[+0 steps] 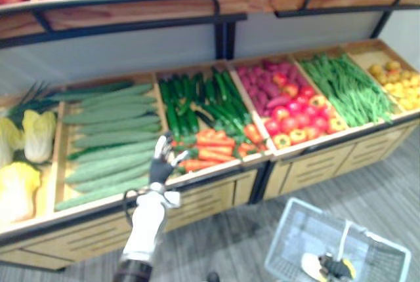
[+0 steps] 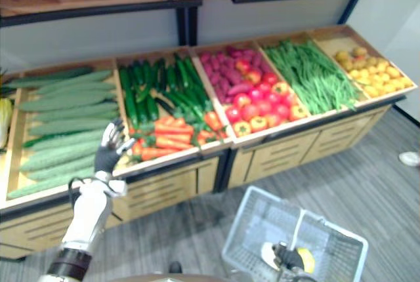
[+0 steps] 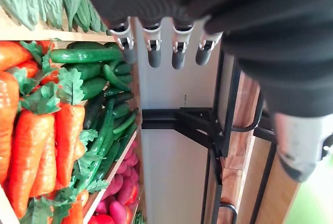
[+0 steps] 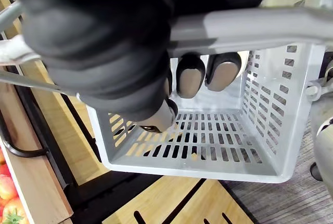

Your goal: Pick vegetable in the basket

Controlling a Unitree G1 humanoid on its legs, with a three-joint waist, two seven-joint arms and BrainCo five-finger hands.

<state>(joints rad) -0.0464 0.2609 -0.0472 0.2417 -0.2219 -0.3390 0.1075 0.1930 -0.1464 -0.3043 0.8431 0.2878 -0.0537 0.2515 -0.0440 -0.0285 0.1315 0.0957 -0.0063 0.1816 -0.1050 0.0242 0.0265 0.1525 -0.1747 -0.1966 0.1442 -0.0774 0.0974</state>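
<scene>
The left hand (image 1: 159,164) is raised with its fingers straight and spread wide, holding nothing. Just past its fingertips and slightly to its right lie the carrots (image 1: 211,151), bright orange with ragged green leafy tops, heaped in front of dark green cucumbers (image 1: 190,98). The right hand (image 4: 99,47) is curled round the grey handle (image 4: 260,23) of the slotted grey basket (image 4: 197,143) hanging beneath it.

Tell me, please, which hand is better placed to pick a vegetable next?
Likely the left hand: open, it hovers close to the orange carrots with green tops. The right hand is curled round the grey handle of the slotted grey plastic basket.
</scene>
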